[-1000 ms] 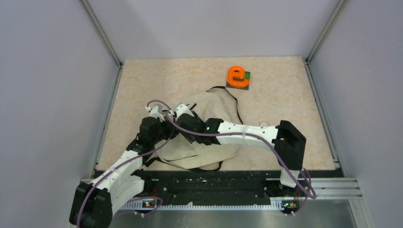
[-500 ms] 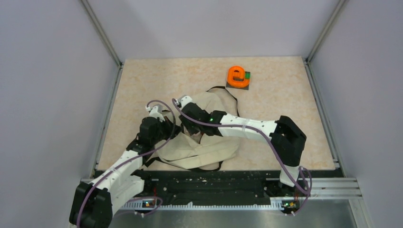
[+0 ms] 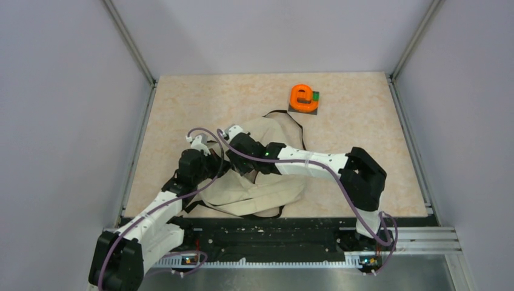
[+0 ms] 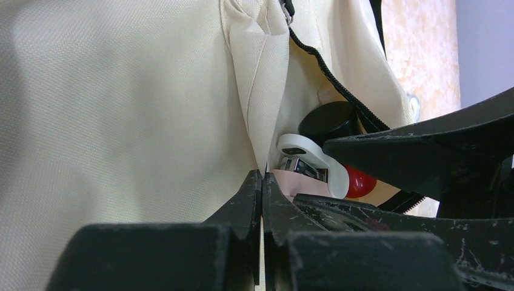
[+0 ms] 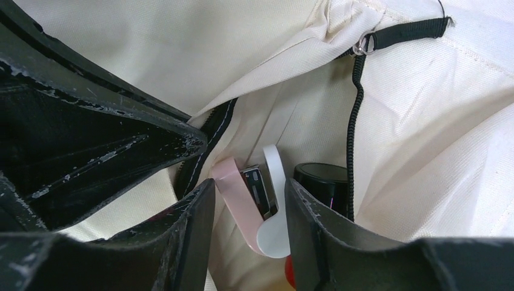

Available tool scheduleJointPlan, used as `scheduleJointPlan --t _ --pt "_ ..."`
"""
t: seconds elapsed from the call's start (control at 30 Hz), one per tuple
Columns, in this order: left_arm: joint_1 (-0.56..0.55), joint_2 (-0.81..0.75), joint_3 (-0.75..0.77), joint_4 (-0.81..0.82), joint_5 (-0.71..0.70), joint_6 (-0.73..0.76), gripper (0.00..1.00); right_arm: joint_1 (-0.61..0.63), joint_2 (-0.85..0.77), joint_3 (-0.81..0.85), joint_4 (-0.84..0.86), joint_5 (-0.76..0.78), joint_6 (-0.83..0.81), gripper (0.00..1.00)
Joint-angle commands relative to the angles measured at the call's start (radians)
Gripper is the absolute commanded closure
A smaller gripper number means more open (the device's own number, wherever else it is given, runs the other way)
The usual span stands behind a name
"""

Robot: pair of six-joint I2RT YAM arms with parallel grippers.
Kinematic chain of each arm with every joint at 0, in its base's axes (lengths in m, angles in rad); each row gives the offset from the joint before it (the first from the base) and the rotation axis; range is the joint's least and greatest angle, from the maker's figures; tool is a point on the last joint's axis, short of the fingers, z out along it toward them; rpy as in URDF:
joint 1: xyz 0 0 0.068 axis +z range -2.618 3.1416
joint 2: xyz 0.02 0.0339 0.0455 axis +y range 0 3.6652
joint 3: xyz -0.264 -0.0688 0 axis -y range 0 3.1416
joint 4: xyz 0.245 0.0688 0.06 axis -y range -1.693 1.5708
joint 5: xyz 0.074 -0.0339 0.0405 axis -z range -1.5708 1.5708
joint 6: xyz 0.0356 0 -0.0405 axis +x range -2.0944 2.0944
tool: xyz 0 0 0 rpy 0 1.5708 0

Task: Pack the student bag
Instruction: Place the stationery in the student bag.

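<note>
The student bag (image 3: 267,195), cream fabric with black zippers, lies crumpled in the middle of the table. My left gripper (image 4: 262,176) is shut on a fold of the bag's cloth beside the zipper, holding the pocket apart. My right gripper (image 5: 248,187) is at the pocket mouth with its jaws open. A pink and white stapler (image 5: 260,209) lies between its fingers inside the pocket, and I cannot tell whether they touch it. Deeper in sit a black round item (image 5: 321,182) and a red item (image 4: 360,182).
An orange ring-shaped thing (image 3: 302,95) rests on a small dark plate (image 3: 308,110) at the back of the table, past the bag. Black straps (image 3: 300,136) trail off the bag toward it. Grey walls close in the table on three sides.
My right gripper has pushed down and sideways, deeper into the bag's opening, and its jaws closed somewhat and then widened again. The left gripper has kept its hold on the cloth.
</note>
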Motion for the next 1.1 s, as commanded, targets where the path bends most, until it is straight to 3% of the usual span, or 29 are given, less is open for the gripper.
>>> scheduleJointPlan --t 0.0,0.23,0.47,0.83,1.07 --pt "0.009 0.004 0.019 0.053 -0.022 0.007 1.0 0.003 0.012 -0.002 0.003 -0.032 -0.015 0.54" --pt "0.009 0.017 0.017 0.065 -0.017 0.004 1.0 0.013 0.01 -0.004 0.01 -0.016 -0.036 0.54" --pt "0.009 0.013 0.016 0.064 -0.016 0.007 1.0 0.012 0.036 0.002 -0.072 0.241 0.031 0.59" --pt "0.009 0.012 0.014 0.069 -0.013 0.007 1.0 -0.021 -0.032 -0.056 -0.168 0.489 0.104 0.61" --pt "0.009 0.015 0.016 0.074 -0.003 0.004 1.0 -0.028 -0.041 -0.044 -0.173 0.478 0.088 0.61"
